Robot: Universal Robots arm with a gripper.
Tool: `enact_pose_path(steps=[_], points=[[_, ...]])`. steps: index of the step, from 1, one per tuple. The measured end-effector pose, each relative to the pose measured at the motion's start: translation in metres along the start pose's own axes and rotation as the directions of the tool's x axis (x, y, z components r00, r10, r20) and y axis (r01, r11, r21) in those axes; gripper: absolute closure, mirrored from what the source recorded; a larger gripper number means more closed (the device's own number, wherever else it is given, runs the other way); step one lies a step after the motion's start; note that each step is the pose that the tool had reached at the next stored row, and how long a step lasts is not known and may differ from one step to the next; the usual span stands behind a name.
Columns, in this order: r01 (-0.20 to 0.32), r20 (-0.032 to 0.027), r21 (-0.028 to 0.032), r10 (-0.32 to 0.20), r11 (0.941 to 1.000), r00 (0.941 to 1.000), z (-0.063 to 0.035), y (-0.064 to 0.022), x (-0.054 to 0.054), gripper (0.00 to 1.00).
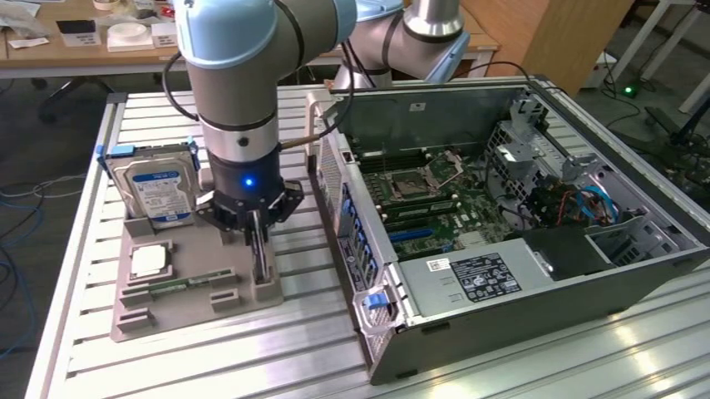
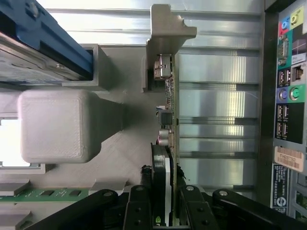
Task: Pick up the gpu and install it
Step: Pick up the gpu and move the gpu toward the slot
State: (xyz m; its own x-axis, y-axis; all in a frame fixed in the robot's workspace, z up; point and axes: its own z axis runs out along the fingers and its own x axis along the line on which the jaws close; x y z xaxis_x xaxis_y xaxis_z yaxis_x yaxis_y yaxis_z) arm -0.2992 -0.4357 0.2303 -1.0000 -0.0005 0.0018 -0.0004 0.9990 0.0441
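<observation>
The gripper [image 1: 258, 248], jaws narrowed, clamps the gpu [image 2: 171, 103] standing on edge in the grey holder [image 1: 178, 312] directly beneath it; a hard drive [image 1: 160, 187] stands just beside, the open computer case [image 1: 621, 274] on the opposite side.

Robot arm [image 1: 239, 83]: grey tube, pale blue joint caps, small blue light near wrist.
Gripper [image 2: 165, 211]: black.
Graphics card [image 2: 171, 120]: green board edge, silver parts, dark face.
Hard drive [image 1: 158, 187]: silver, blue-and-white label, blue frame.
Tray [image 1: 194, 249]: beige-grey.
Memory stick [image 2: 48, 194]: green.
Chip [image 1: 148, 262]: silvery white.
Table [image 1: 500, 366]: silver, ribbed in parallel grooves.
Computer case [image 1: 521, 307]: dark grey.
Motherboard [image 1: 444, 208]: green.
Cables [image 1: 594, 204]: blue.
Latch [image 1: 377, 299]: blue.
Label [image 1: 485, 277]: black, white print.
</observation>
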Motion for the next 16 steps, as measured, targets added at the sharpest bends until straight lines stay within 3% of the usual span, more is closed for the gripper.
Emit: enact_pose_path(steps=[16], points=[[0.0, 0.0, -0.0083, 0.0, 1.0, 1.0, -0.0691, 0.0031, 0.0, 0.72]])
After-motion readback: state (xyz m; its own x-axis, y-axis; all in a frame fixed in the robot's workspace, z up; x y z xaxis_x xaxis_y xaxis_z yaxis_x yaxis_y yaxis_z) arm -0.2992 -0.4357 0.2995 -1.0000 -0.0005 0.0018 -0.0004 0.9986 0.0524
